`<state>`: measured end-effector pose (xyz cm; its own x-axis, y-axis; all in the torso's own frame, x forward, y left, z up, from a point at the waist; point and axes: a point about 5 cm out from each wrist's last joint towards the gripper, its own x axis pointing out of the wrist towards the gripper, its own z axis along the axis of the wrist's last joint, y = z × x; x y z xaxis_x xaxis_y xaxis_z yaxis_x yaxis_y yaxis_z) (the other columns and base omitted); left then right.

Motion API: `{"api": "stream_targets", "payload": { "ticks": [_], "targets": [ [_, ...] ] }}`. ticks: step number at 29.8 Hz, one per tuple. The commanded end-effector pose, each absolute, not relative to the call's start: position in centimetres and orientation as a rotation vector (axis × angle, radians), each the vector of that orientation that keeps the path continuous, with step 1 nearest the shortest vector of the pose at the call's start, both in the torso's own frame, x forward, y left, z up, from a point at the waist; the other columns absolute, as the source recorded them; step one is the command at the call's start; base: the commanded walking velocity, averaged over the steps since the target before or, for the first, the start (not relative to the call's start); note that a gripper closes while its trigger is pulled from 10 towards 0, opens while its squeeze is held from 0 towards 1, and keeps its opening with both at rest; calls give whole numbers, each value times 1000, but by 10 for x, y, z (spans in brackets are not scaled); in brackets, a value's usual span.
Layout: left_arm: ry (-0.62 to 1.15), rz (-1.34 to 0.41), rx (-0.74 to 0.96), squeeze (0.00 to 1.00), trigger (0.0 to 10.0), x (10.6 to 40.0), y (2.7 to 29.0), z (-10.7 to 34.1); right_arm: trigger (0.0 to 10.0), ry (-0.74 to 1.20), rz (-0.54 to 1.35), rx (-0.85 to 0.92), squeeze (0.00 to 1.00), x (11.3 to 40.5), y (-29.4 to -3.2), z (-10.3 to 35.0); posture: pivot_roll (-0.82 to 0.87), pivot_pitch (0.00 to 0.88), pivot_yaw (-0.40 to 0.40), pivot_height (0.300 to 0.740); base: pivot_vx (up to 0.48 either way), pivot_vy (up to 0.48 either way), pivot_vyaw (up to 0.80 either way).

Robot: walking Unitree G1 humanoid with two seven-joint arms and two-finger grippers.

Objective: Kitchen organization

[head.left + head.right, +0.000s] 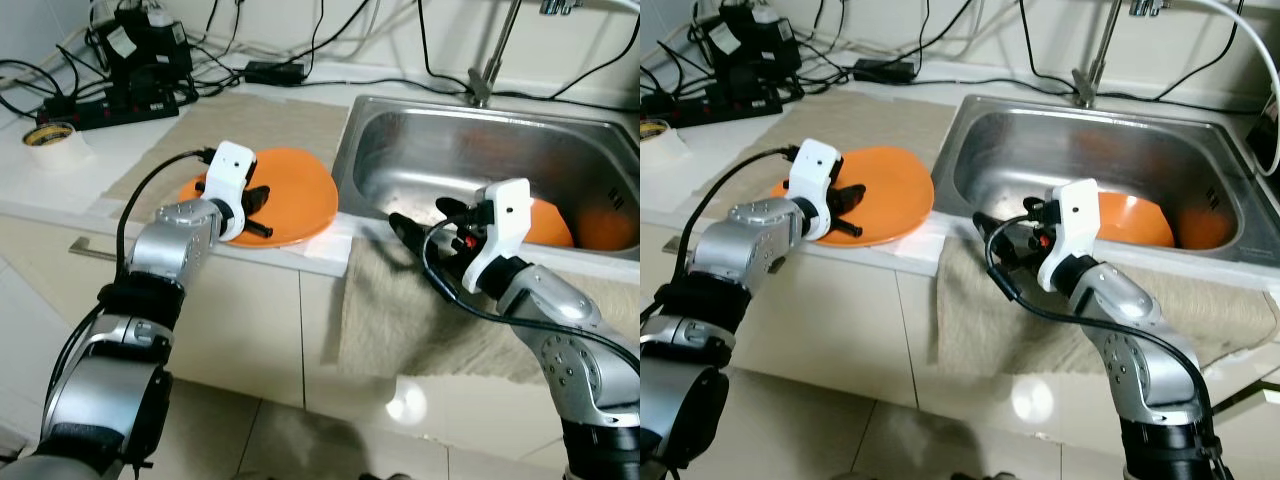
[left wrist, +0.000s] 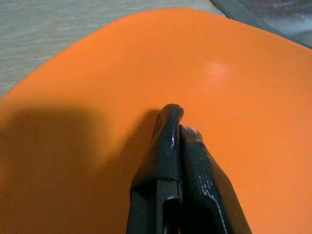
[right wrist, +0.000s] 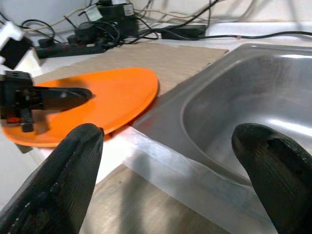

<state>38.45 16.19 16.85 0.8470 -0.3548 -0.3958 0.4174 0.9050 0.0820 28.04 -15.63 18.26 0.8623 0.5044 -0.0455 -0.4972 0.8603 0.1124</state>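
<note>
The orange plate (image 1: 290,195) overhangs the counter's (image 1: 130,140) front edge beside the sink (image 1: 400,130), so the left gripper (image 1: 262,212), fingers pressed together, could tip it floorward, while the right gripper (image 1: 415,232) stands wide open.

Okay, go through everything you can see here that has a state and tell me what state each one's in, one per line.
Left gripper: shut, fingers together over the orange plate.
Right gripper: open, at the sink's front rim.
Orange plate: flat on the counter mat beside the sink.
Orange dishes in the sink: lying in the basin's right side.
Sink: no standing water visible.
Tape roll: lying flat on the counter.
</note>
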Motion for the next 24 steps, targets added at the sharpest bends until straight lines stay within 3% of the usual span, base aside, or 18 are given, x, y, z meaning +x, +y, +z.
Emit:
{"api": "stream_targets", "payload": {
  "ticks": [1,24],
  "targets": [
    [455,-420,171,0,10000,382,162,157,10000,69,537,105,0,279,-155,186,-36,0,20,728,0,0,0],
    [400,-301,238,0,10000,403,154,161,10000,96,526,122,0,269,-148,181,-86,13,50,728,0,0,0]
  ]
}}
